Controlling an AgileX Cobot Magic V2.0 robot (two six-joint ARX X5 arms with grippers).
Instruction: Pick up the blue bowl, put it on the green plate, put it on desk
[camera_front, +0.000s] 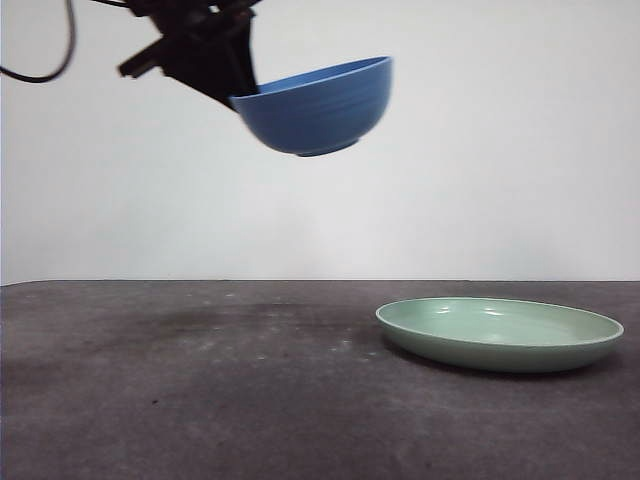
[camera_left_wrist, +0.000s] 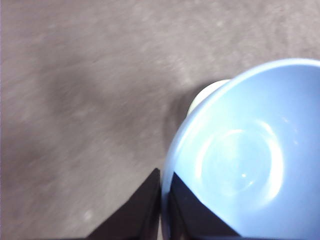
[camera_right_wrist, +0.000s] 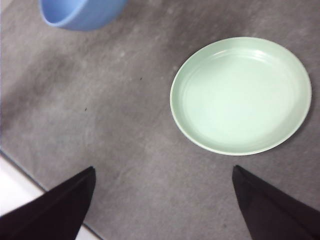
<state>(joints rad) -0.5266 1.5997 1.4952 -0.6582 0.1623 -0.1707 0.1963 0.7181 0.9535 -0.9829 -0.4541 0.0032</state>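
Observation:
My left gripper (camera_front: 238, 92) is shut on the rim of the blue bowl (camera_front: 318, 105) and holds it tilted, high above the desk (camera_front: 200, 380), left of the green plate (camera_front: 500, 333). In the left wrist view the jaws pinch the bowl's wall (camera_left_wrist: 250, 160), one inside and one outside, and a sliver of the plate (camera_left_wrist: 205, 95) shows behind the bowl. The plate lies flat and empty on the desk at the right. My right gripper (camera_right_wrist: 162, 200) is open and empty above the desk, near the plate (camera_right_wrist: 240, 95); the bowl (camera_right_wrist: 82, 12) shows at that view's edge.
A white wall (camera_front: 500, 150) stands behind the desk. A pale strip (camera_right_wrist: 12, 187) runs along the desk's edge in the right wrist view.

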